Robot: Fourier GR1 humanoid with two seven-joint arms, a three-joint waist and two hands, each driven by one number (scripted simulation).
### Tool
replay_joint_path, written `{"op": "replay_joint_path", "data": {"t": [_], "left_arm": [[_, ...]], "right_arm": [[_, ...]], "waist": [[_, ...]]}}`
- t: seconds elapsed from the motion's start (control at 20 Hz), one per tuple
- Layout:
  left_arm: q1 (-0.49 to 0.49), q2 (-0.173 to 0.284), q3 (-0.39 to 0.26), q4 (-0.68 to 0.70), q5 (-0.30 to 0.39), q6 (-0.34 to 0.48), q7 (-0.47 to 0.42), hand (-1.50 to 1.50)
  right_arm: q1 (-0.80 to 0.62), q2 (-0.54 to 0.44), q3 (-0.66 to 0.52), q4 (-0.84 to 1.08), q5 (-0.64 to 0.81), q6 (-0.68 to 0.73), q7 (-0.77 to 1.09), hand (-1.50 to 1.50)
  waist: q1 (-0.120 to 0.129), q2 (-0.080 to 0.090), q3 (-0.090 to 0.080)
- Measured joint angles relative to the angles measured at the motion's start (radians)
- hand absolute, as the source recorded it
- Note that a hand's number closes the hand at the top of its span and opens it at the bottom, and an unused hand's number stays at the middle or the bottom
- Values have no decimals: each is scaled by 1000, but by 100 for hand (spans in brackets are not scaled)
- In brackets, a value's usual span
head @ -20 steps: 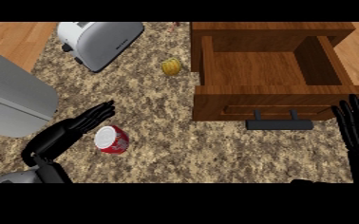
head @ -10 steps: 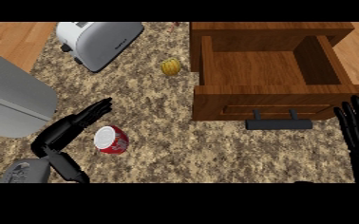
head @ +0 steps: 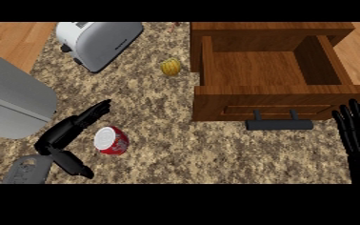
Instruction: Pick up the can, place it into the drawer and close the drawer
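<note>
A red can with a white top stands upright on the speckled counter at the lower left. My left hand is just left of it, open, fingers stretched up past the can and thumb pointing down below it, not closed round it. The wooden drawer stands pulled out at the upper right, its inside bare, with a black handle on its front. My right hand rests open at the right edge, fingers up, beside the drawer front.
A silver toaster sits at the upper left. A small yellow fruit-like object lies just left of the drawer. A large grey rounded appliance fills the left edge. Wooden floor shows in the top left corner.
My left hand has drawn in beside the can, its wrist turning and thumb swinging down below it. The can, drawer and right hand have stayed put.
</note>
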Motion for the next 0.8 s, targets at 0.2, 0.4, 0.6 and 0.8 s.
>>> {"op": "replay_joint_path", "data": {"t": [0.2, 0.4, 0.6, 0.8], "left_arm": [[-47, 10, -24, 116, -30, 49, -66, -150], [-88, 14, -40, 219, -41, 80, -105, -150], [-116, 8, -61, 282, -48, 100, -129, -150], [-142, 5, -77, 337, -51, 117, -160, -150]], "right_arm": [[-9, 3, -4, 3, 3, -3, -1, -150], [3, -4, -15, -28, -14, 9, 16, -150], [-15, -10, -30, -18, -28, 12, 24, -150], [-27, -15, -35, -39, -37, 10, 58, -150]], "waist": [[-2, 1, 0], [-5, 1, 0], [-3, 1, 0], [-4, 1, 0]]}}
